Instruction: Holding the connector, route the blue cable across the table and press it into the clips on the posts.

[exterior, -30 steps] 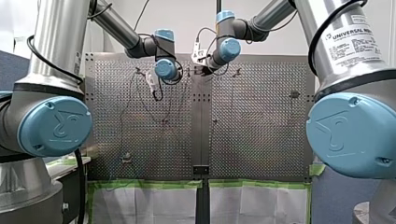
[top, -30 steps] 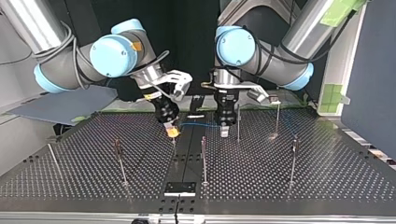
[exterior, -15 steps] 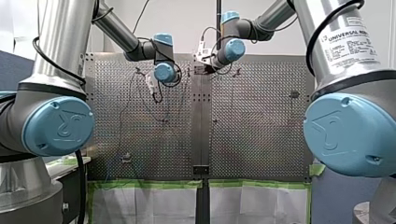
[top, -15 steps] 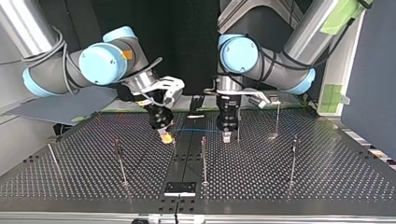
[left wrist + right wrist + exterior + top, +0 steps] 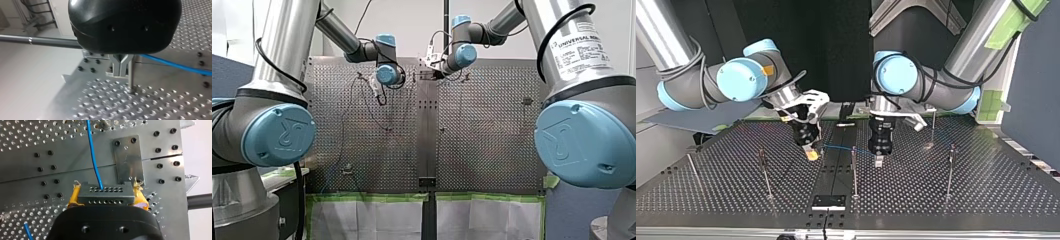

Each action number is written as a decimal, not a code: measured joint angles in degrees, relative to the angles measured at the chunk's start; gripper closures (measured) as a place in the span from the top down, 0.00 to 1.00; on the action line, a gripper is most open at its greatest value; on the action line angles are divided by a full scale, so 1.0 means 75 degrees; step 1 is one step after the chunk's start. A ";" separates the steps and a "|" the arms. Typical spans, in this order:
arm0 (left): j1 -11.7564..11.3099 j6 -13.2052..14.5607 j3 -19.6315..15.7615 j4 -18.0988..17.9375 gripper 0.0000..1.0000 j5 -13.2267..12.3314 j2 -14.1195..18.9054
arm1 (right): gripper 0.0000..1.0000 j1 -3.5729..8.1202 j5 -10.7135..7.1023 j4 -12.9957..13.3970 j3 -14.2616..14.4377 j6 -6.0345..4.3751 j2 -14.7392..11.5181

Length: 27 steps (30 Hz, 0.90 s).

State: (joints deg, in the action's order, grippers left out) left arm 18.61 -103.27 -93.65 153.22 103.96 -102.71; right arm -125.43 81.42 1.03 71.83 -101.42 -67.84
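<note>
Both arms have slid toward the top view's near edge, my right end effector [image 5: 811,154] clamped on the connector [image 5: 105,193], my left end effector [image 5: 878,160] pinching the blue cable [image 5: 838,147], keeping it taut beside the middle post [image 5: 854,172] for clipping, I reckon.

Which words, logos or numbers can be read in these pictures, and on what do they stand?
"UNIVERSAL", next word cut off: white label on my right arm.
Small print below it: too small to read.
"UR" logo, embossed: blue joint caps of both arms.
</note>
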 joint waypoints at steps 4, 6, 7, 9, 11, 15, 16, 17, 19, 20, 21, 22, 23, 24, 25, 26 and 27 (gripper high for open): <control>-0.0047 -0.0032 0.0152 -0.0054 0.00 -0.0020 -0.0258 | 0.00 0.0087 -0.0064 0.0007 -0.0005 -0.0025 0.0024; -0.0092 -0.0068 0.0241 -0.0130 0.00 -0.0037 -0.0408 | 0.00 0.0139 -0.0078 0.0012 -0.0017 -0.0032 0.0049; -0.0114 -0.0079 0.0283 -0.0151 0.00 -0.0053 -0.0462 | 0.00 0.0161 -0.0083 0.0013 -0.0027 -0.0033 0.0066; -0.0171 -0.0094 0.0392 -0.0174 0.00 -0.0106 -0.0543 | 0.00 0.0211 -0.0109 0.0016 -0.0061 -0.0036 0.0116; -0.0227 -0.0106 0.0501 -0.0163 0.00 -0.0164 -0.0581 | 0.00 0.0262 -0.0156 0.0022 -0.0101 -0.0037 0.0173; -0.0338 -0.0128 0.0598 -0.0126 0.00 -0.0263 -0.0598 | 0.00 0.0357 -0.0215 0.0027 -0.0171 -0.0038 0.0269; -0.0360 -0.0132 0.0605 -0.0109 0.00 -0.0284 -0.0597 | 0.00 0.0375 -0.0222 0.0028 -0.0181 -0.0038 0.0284; -0.0385 -0.0135 0.0614 -0.0076 0.00 -0.0309 -0.0599 | 0.00 0.0396 -0.0230 0.0029 -0.0193 -0.0038 0.0301; -0.0413 -0.0137 0.0617 -0.0015 0.05 -0.0333 -0.0597 | 0.00 0.0444 -0.0256 0.0034 -0.0204 -0.0042 0.0320; -0.0423 -0.0138 0.0617 0.0026 0.16 -0.0343 -0.0596 | 0.00 0.0482 -0.0277 0.0036 -0.0210 -0.0044 0.0329; -0.0427 -0.0139 0.0617 0.0057 0.24 -0.0347 -0.0596 | 0.00 0.0508 -0.0295 0.0037 -0.0213 -0.0045 0.0334; -0.0424 -0.0139 0.0617 0.0086 0.24 -0.0350 -0.0596 | 0.00 0.0533 -0.0312 0.0038 -0.0214 -0.0046 0.0335; -0.0419 -0.0139 0.0617 0.0123 0.33 -0.0352 -0.0597 | 0.00 0.0563 -0.0334 0.0039 -0.0216 -0.0047 0.0335; -0.0412 -0.0140 0.0617 0.0153 0.42 -0.0353 -0.0596 | 0.00 0.0584 -0.0346 0.0040 -0.0219 -0.0048 0.0334; -0.0403 -0.0140 0.0617 0.0185 0.42 -0.0354 -0.0595 | 0.00 0.0604 -0.0356 0.0040 -0.0219 -0.0049 0.0335; -0.0391 -0.0140 0.0617 0.0233 0.58 -0.0353 -0.0595 | 0.00 0.0629 -0.0365 0.0040 -0.0220 -0.0049 0.0335; -0.0383 -0.0140 0.0618 0.0276 0.68 -0.0351 -0.0595 | 0.00 0.0646 -0.0372 0.0040 -0.0221 -0.0049 0.0336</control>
State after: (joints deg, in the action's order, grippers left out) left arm 15.74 -104.32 -89.01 155.30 101.32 -107.18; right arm -120.58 78.64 1.33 70.17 -101.79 -65.32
